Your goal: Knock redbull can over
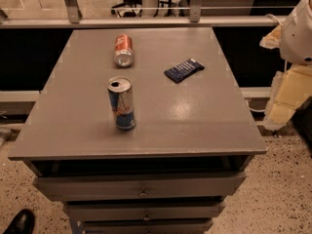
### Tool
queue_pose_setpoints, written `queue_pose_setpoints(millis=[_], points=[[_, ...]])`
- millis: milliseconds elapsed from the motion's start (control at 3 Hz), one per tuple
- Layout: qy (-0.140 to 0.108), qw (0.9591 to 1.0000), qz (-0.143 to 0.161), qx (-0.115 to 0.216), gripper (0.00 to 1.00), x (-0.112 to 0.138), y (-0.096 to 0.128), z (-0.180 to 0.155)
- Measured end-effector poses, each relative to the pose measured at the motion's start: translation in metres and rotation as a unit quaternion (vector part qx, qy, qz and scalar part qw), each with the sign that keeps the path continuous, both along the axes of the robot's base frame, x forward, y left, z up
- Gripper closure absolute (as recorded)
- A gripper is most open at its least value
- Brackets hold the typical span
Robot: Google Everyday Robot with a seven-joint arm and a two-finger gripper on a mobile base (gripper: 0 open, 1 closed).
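Observation:
The redbull can (121, 104), tall, slim, blue and silver with a red logo and an opened silver top, stands upright on the grey table (195, 121), left of centre and toward the front. My gripper is open. It shows with the white wrist at the right edge, beyond the table's right side and well away from the can.
A shorter red-orange soda can (123, 49) lies on its side at the back of the table, behind the redbull can. A dark blue snack packet (184, 70) lies right of centre. Drawers (141, 186) sit under the tabletop. A black shoe (19, 222) is at the bottom left on the floor.

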State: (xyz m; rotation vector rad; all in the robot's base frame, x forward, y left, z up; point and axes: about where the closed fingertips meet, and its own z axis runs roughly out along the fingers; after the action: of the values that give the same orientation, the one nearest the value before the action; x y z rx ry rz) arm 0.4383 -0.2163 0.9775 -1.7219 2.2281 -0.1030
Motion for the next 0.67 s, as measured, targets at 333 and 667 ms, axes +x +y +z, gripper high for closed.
queue_pose_setpoints(millis=[333,667], points=[[0.0,1.0,0.0,0.0,0.0,0.0,0.0,0.0],[0.0,0.9986,0.016,0.05,0.0,0.017,0.028,-0.015]])
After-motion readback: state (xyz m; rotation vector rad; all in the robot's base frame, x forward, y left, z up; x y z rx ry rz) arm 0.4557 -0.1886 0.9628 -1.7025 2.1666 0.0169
